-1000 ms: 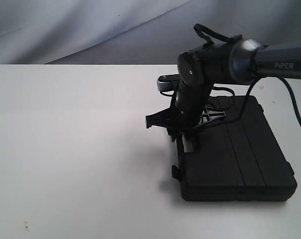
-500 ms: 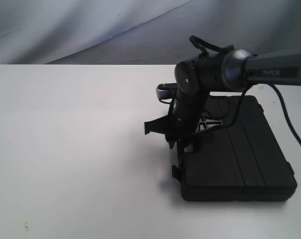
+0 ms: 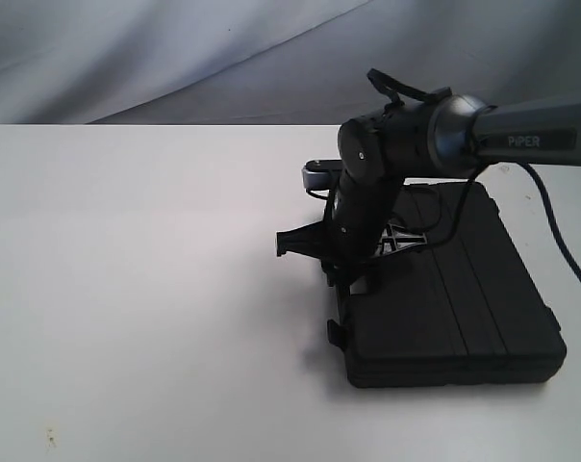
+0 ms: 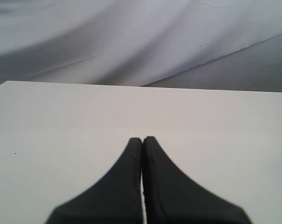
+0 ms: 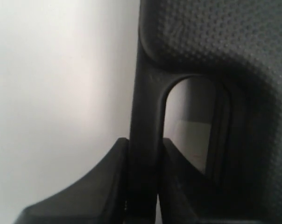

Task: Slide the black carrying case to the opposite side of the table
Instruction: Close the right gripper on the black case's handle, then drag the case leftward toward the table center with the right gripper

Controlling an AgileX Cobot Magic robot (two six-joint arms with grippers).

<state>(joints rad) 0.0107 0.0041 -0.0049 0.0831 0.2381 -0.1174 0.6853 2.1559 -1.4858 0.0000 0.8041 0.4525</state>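
Note:
The black carrying case (image 3: pixel 454 298) lies flat on the white table (image 3: pixel 146 289), right of centre in the exterior view. My right gripper (image 3: pixel 353 279) points down at the case's left edge and is shut on the case's handle (image 5: pixel 145 135), a black bar running between the two fingers in the right wrist view. The textured case body (image 5: pixel 215 42) fills the right side of that view. My left gripper (image 4: pixel 142 140) is shut with nothing between its fingers, hovering over bare table (image 4: pixel 61 121); it does not show in the exterior view.
A grey draped backdrop (image 3: pixel 175 58) hangs behind the table's far edge. Bare white tabletop stretches to the left of the case. The right arm's cable (image 3: pixel 569 241) trails over the table at the far right.
The right arm has drawn the case a little to the left and slightly toward the near edge; the gripper has just closed on the handle.

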